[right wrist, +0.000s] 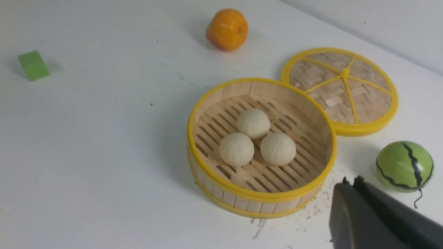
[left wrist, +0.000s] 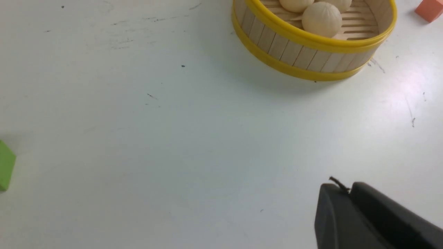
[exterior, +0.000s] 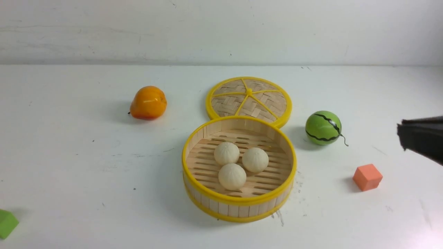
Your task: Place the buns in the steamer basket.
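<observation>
Grippers of both arms are away from the buns (exterior: 232, 176): the right gripper (right wrist: 351, 181) has its fingers pressed together with nothing between them, and the left gripper (left wrist: 341, 188) also seems to have its fingers closed together, although its wrist view shows them only partly. All three buns sit close together on the slatted floor inside the steamer basket (exterior: 239, 218), which stands on the white table (exterior: 104, 207). Behind the basket is the woven lid (exterior: 263, 100), to its right are the green watermelon ball (exterior: 322, 126) and an orange-pink block (exterior: 367, 177), and to its left are the orange fruit (exterior: 148, 103) and a green block (exterior: 7, 223).
</observation>
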